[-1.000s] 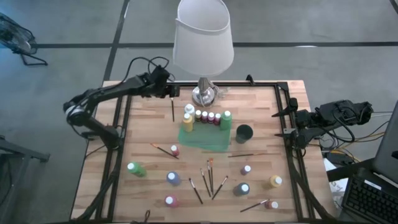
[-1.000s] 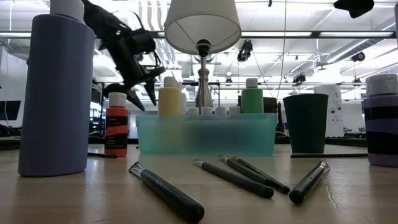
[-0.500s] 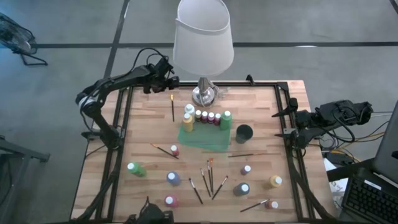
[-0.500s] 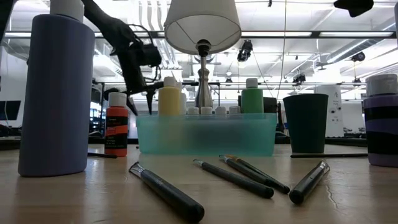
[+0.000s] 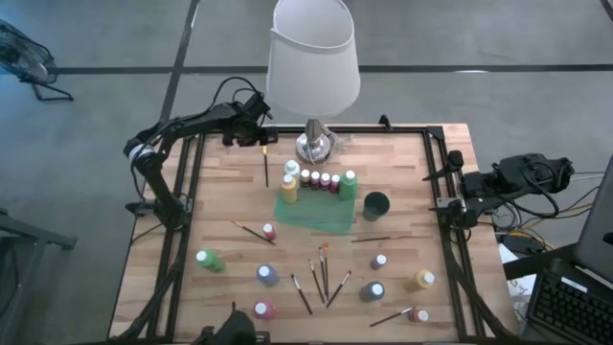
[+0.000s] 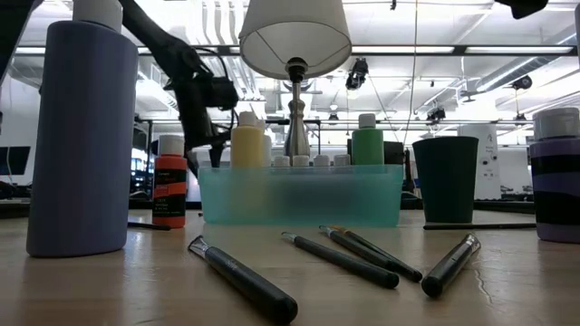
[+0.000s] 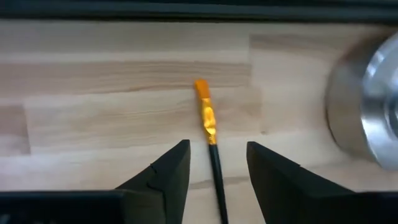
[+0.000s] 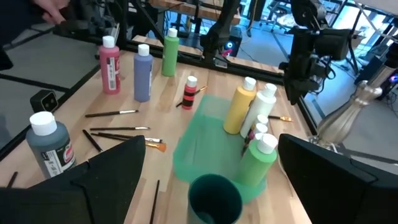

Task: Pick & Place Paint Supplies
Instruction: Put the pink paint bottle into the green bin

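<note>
I've got the left gripper [image 7: 214, 163] open and hovering above the orange-tipped paintbrush [image 7: 207, 122] on the far counter [image 7: 93, 87] beside the lamp base [image 7: 367, 112], so closing off-centre could just flick that skinny handle away, right gripper [image 8: 205, 180] parked open.

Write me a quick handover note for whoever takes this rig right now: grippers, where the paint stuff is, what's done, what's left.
Left gripper: open, hovering above the orange-tipped brush beside the lamp base, not gripped.
Right gripper: open, waiting at the table's right edge.
Done: seven bottles stand at the back of the green tray, among them a yellow and a green one.
Left: loose bottles and brushes across the front of the table; dark cup beside the tray.
</note>
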Robot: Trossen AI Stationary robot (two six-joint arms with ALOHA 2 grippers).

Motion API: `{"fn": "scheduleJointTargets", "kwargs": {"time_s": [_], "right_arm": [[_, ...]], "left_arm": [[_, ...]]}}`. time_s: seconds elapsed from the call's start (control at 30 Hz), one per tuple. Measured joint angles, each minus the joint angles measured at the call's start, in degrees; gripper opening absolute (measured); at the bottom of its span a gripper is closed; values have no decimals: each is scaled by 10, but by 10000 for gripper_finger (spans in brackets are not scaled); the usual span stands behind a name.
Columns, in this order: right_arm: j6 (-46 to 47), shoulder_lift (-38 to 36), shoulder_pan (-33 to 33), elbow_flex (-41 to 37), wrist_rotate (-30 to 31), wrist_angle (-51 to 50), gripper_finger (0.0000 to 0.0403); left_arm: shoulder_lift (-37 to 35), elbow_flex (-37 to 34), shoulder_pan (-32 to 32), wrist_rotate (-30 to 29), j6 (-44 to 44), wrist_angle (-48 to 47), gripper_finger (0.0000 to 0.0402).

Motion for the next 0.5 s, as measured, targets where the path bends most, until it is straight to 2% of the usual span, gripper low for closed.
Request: {"fn": "scheduleJointTargets", "kwargs": {"time_s": [0.17,0.37,0.5], "right_arm": [[3,3,0,0,0,0,364],[4,3,0,0,0,0,364],[5,3,0,0,0,0,364]], "left_arm": [[-16,0,3,10,131,-5,152],[-14,0,7,76,290,-6,151],[-14,0,9,38,297,-3,151]]}}
